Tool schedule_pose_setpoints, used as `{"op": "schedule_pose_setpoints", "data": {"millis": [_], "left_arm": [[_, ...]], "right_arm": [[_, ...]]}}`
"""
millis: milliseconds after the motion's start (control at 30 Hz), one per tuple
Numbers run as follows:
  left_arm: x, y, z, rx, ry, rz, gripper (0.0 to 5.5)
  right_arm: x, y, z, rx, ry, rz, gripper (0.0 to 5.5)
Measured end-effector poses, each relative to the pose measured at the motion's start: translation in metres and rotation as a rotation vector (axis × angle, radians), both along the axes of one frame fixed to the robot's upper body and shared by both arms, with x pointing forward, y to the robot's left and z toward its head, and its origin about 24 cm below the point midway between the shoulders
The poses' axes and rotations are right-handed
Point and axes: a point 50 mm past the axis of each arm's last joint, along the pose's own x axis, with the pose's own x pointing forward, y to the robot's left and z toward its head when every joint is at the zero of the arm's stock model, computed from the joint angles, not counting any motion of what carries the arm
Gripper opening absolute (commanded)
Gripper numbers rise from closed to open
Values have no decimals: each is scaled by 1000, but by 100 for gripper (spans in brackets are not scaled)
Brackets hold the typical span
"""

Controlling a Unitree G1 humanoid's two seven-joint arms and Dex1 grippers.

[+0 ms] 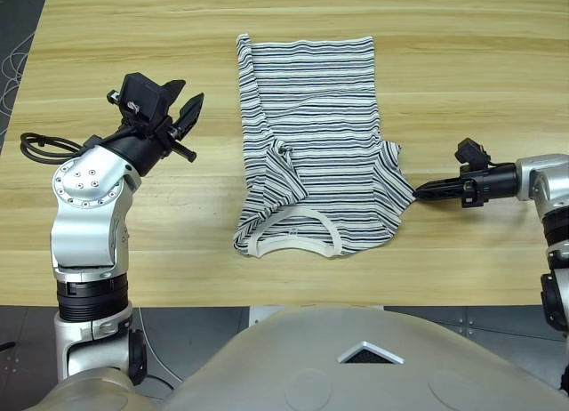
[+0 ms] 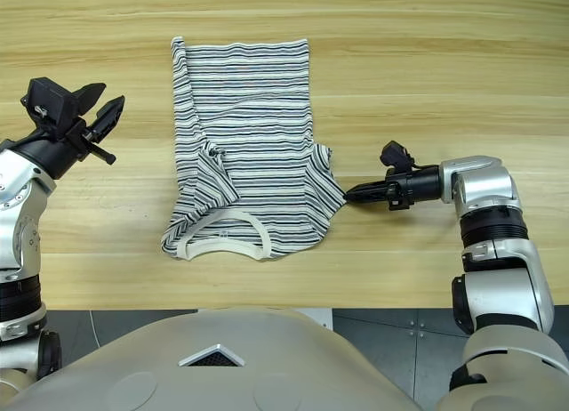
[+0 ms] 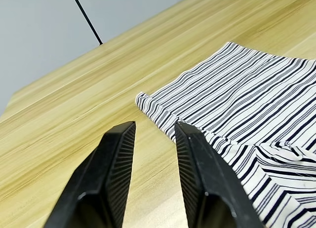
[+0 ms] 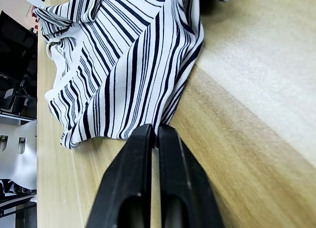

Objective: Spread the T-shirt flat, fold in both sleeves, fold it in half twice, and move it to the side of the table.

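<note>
striped t-shirt (image 1: 311,135), a soft knit with narrow dark and white bands and a white ribbed collar (image 1: 298,235), lying on the pale wood-grain worktop (image 1: 462,73) between the two hands, collar end nearest the robot and hem end farthest. its long axis, hem to collar, runs crosswise to the line along which the right hand (image 1: 420,194) points. the left sleeve (image 1: 280,166) lies folded in over the body, leaving a rumpled ridge; the right sleeve (image 1: 396,173) is not yet folded and juts out as a soft point straight at the right hand. that hand lies low over the worktop, its two flat black fingers (image 4: 140,169) pressed together on what looks like the very edge of this sleeve, so the whole garment lies ahead of its fingertips. judged from this, the sleeve fold is the step in hand, and it turns on carrying the pinched edge forward, across the long axis. the left hand (image 1: 193,89) is held above the worktop, apart from the cloth, its ridged fingers (image 3: 118,159) spread and empty; the shirt's folded long edge lies ahead of them. the right hand is clearly the nearer. a dark cable (image 1: 44,147) lies behind the left hand.
</note>
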Motion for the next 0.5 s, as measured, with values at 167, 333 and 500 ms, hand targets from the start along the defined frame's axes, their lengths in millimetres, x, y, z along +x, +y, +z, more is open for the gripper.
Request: {"op": "schedule_pose_setpoints", "data": {"millis": [167,333,500], "left_arm": [[0,0,0,-1,-1,0,151],[2,-2,1,-7,-7,-4,151],[4,-5,2,-8,-12,-15,151]], "right_arm": [[1,0,1,-1,-3,-7,11],[17,3,23,28,-137,-26,11],[27,13,42,36,-239,20,11]]}}
